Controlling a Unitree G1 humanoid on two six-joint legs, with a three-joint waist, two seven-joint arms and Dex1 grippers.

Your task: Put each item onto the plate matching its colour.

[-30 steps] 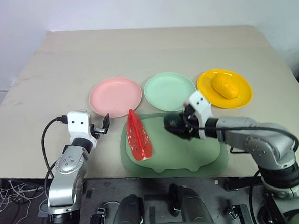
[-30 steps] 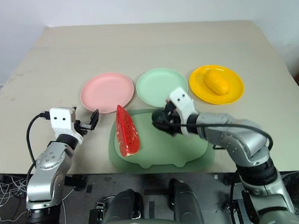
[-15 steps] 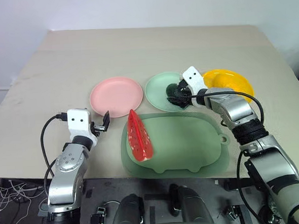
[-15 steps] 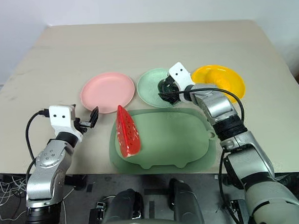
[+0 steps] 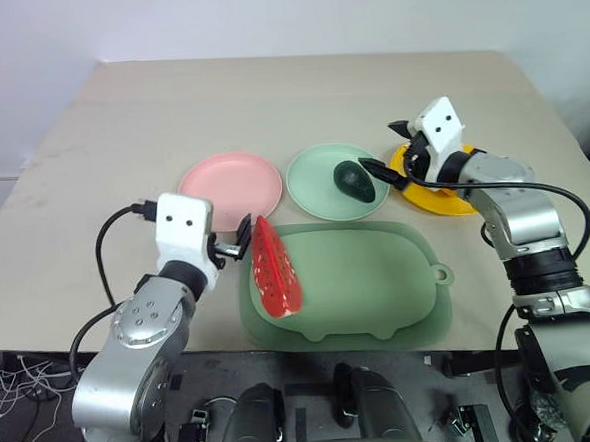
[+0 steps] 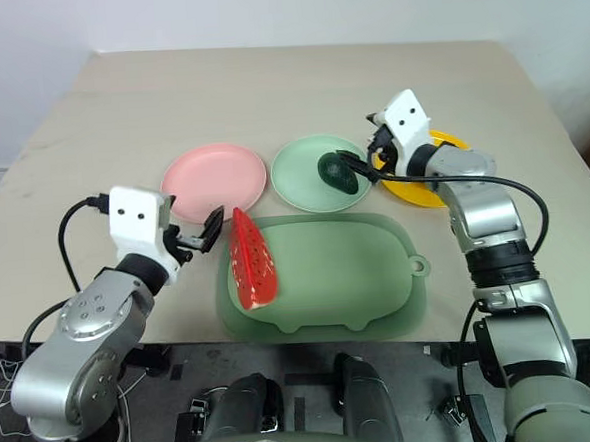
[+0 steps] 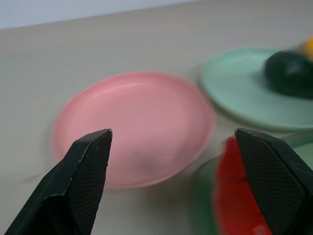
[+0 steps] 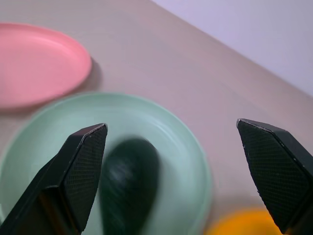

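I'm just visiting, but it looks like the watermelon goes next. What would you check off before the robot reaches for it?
1. Avocado lies on the green plate: ok.
2. Right gripper is open and apart from the avocado: ok.
3. Yellow fruit on the yellow plate: cannot tell, the right arm covers it.
4. Pink plate is bare, ready for the watermelon: ok.
5. Watermelon on its matching plate: not ok, it lies at the left edge of the green tray.
6. Left gripper is open beside the watermelon, holding nothing: ok.
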